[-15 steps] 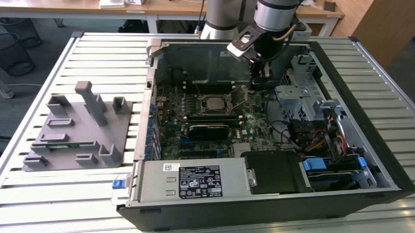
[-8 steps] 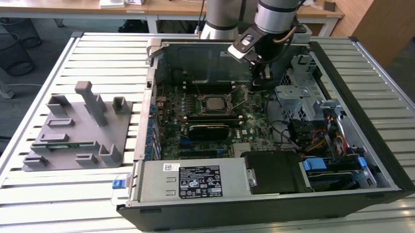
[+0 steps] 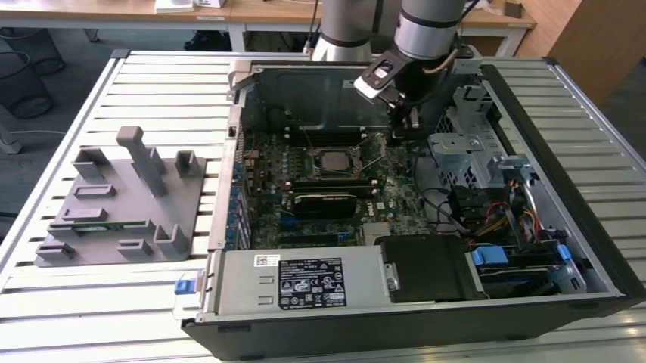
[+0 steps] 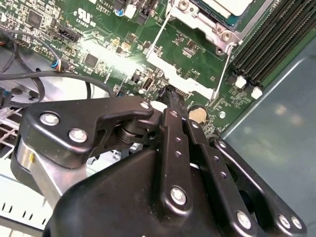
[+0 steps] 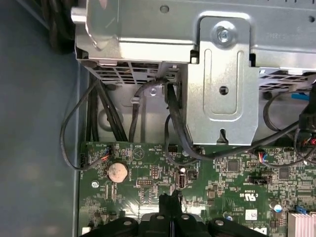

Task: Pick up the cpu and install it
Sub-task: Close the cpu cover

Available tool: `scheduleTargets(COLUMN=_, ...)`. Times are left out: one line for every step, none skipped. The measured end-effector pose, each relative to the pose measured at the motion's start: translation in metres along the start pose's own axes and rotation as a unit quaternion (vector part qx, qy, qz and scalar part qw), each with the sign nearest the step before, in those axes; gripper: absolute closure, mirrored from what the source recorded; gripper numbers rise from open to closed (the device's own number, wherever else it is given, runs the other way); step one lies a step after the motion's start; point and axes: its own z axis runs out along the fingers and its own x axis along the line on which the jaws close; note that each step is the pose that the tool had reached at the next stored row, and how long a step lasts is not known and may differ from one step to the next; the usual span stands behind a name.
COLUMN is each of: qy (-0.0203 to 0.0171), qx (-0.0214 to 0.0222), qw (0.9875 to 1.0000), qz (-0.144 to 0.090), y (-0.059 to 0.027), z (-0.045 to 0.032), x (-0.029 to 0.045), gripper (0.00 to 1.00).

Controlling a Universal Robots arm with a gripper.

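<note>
An open computer case (image 3: 565, 151) lies on its side on a slatted white table (image 3: 151, 91), the robot arm reaching down into it from the far end. Inside the case sits the green motherboard (image 3: 389, 200). A silver power supply (image 3: 293, 280) and a black housing (image 3: 434, 268) fill the near end. A metal drive cage (image 3: 459, 151) with bundled cables stands along the exterior view's right.

The cpu (image 3: 333, 159) lies flat in the socket at the middle of the board. Its pale silvery top is ringed by the metal socket frame (image 4: 197, 22), and in the second wrist view the chip (image 4: 227, 6) shows at the edge with two thin wire levers beside the frame.

The gripper (image 3: 397, 138) hangs low over the board, toward the exterior view's right of the socket and apart from the chip. In both wrist views its black fingers are pressed together with nothing between them (image 4: 170, 94) (image 5: 170, 200). The tip is just above the circuitry, near a round coin battery (image 5: 118, 171). Empty black memory slots (image 4: 276, 39) run past the socket. In the first wrist view, the drive cage (image 5: 217, 74) rises beyond the board edge, black cables looping down from it to the board.

On the table at the exterior view's left, well apart from the case, rests a grey moulded parts tray (image 3: 121, 204). A long green memory stick (image 3: 96, 224) lies in one of its slots.
</note>
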Motion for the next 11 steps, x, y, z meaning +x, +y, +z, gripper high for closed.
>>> scheduleTargets(qy=-0.0001, qx=0.0000, qw=1.0000, qz=0.000, y=-0.0011, z=0.0001, x=0.0000, gripper=0.89)
scheduleTargets(qy=0.0000, qx=0.0000, qw=1.0000, qz=0.000, y=-0.0028, z=0.0001, x=0.0000, gripper=0.89)
scheduleTargets(qy=0.0003, qx=-0.0001, qw=1.0000, qz=0.000, y=-0.0044, z=0.0002, x=0.0000, gripper=0.89)
scheduleTargets(qy=0.0004, qx=-0.0001, qw=1.0000, qz=0.000, y=-0.0057, z=0.0002, x=0.0001, gripper=0.89)
scheduleTargets(qy=0.0005, qx=-0.0001, qw=1.0000, qz=0.000, y=-0.0066, z=0.0003, x=0.0001, gripper=0.89)
scheduleTargets(qy=0.0005, qx=-0.0001, qw=1.0000, qz=0.000, y=-0.0073, z=0.0003, x=0.0001, gripper=0.89)
scheduleTargets(qy=0.0004, qx=-0.0001, qw=1.0000, qz=0.000, y=-0.0080, z=0.0002, x=0.0001, gripper=0.89)
scheduleTargets(qy=0.0004, qx=-0.0001, qw=1.0000, qz=0.000, y=-0.0087, z=0.0002, x=0.0001, gripper=0.89)
scheduleTargets(qy=0.0004, qx=-0.0001, qw=1.0000, qz=0.000, y=-0.0093, z=0.0003, x=0.0001, gripper=0.89)
scheduleTargets(qy=0.0004, qx=-0.0001, qw=1.0000, qz=0.000, y=-0.0101, z=0.0003, x=0.0001, gripper=0.89)
scheduleTargets(qy=0.0004, qx=-0.0001, qw=1.0000, qz=0.000, y=-0.0109, z=0.0002, x=0.0001, gripper=0.89)
